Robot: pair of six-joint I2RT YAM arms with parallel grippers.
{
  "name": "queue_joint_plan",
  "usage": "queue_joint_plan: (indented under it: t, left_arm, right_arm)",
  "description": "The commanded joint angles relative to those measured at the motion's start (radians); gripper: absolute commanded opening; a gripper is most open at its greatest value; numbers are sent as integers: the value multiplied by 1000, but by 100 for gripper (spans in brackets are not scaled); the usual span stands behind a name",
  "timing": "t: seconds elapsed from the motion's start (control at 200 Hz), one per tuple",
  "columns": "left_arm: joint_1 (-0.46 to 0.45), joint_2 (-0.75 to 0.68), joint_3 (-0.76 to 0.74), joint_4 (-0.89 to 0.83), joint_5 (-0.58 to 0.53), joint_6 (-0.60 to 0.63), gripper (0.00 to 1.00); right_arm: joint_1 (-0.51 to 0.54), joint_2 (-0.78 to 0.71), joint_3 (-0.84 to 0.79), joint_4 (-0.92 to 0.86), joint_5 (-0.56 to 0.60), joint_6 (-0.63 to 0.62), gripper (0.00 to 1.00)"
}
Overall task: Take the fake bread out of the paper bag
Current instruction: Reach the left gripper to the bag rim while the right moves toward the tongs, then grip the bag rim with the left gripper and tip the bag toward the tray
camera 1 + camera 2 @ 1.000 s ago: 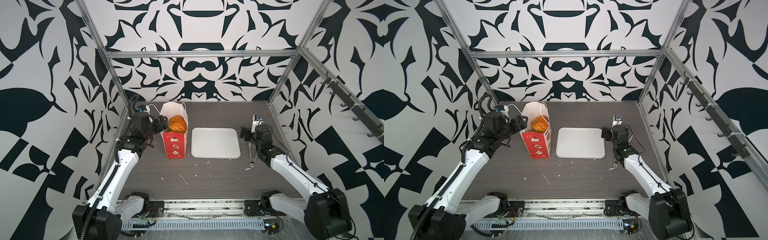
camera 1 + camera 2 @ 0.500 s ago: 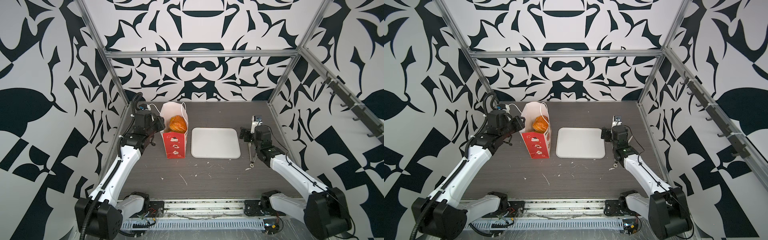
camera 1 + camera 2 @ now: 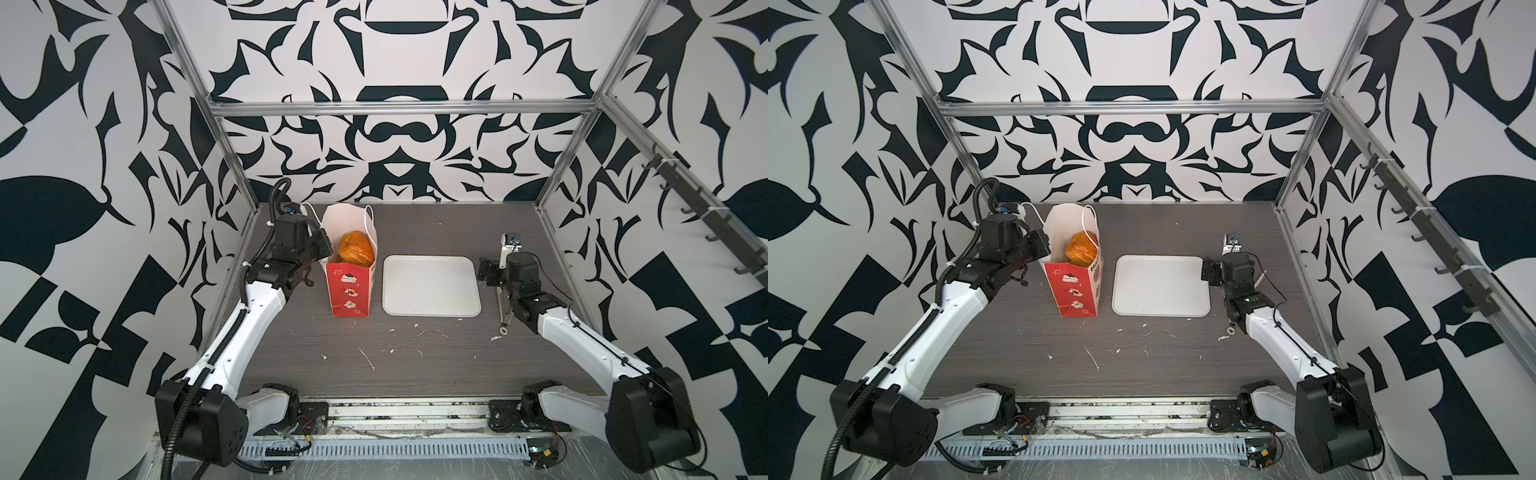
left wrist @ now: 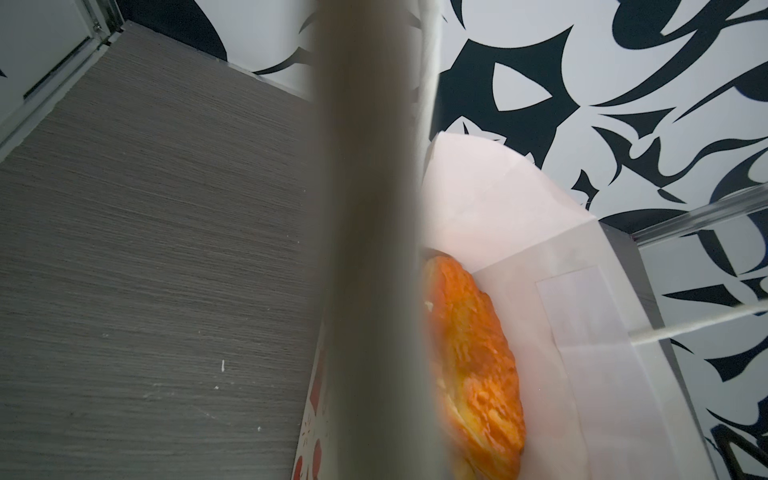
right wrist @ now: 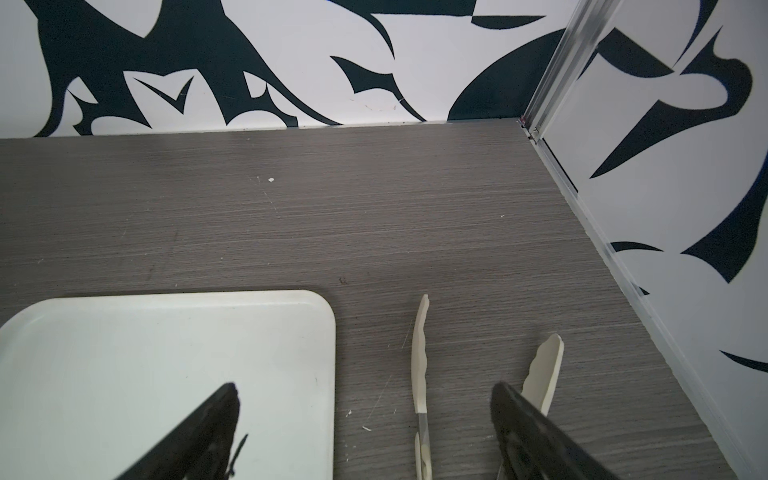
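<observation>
Tabletop (image 3: pixel 415 365): dark grey wood-grain board, flooring your patterned enclosure in both top views. Bearings below take 12 o'clock as the back wall.

Your flat white rectangular tray (image 3: pixel 432 286) with rounded corners lies just past table centre toward 12 o'clock.

Your paper bag (image 3: pixel 351 291), a tall narrow red gift bag with white cartoon prints and a white lining, stands upright just beside the tray at its 9 o'clock, apart from it, mouth open upward. White cord handles (image 3: pixel 371 220) rise from its rim.

Your left gripper (image 3: pixel 322 249) sits at the bag's 10 o'clock, at rim height. Its jaws are pressed together, pinching the bag's 9 o'clock wall near the top edge. In the left wrist view that wall runs edge-on as a blurred band through the middle.

Your right gripper (image 5: pixel 365 386) is at the tray's 3 o'clock, well above the board, jaws spread wide and holding nothing. One finger hangs over the tray's corner, the other over bare board.

Cream-tipped metal tongs (image 5: pixel 419 353) lie on the board between those fingers.

The fake bread (image 3: pixel 356 248), one orange-gold flaky toy pastry, sits inside the bag near the rim, against the 3 o'clock wall. Anything lower in the bag is hidden.

Small white flecks (image 3: pixel 368 357) dot the board toward 6 o'clock.
</observation>
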Motion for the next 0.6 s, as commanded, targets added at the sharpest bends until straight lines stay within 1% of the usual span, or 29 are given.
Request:
queue_joint_plan:
  t: [0.0, 0.09, 0.115, 0.22, 0.335, 0.435, 0.525, 0.595]
  left_arm:
    - [-1, 18, 80, -1, -31, 56, 0]
    - [0, 41, 146, -10, -35, 137, 0]
    - [0, 83, 168, -14, -40, 165, 0]
    - [1, 161, 279, -48, -49, 288, 0]
    - [41, 249, 385, -70, 78, 354, 0]
    - [44, 322, 459, -78, 106, 441, 0]
    - [52, 384, 499, -63, 101, 533, 0]
    - [86, 440, 537, -60, 170, 576, 0]
  right_arm:
    - [6, 0, 9, 22, -6, 0, 96]
    - [7, 7, 12, 21, -8, -3, 96]
    - [5, 7, 12, 21, -9, -3, 96]
    - [4, 17, 13, 20, -17, -3, 96]
    - [4, 22, 15, 16, -20, -3, 96]
    - [4, 21, 11, 11, -21, -5, 96]
    - [6, 22, 9, 9, -25, -6, 96]
    - [5, 25, 9, 9, -31, -4, 96]
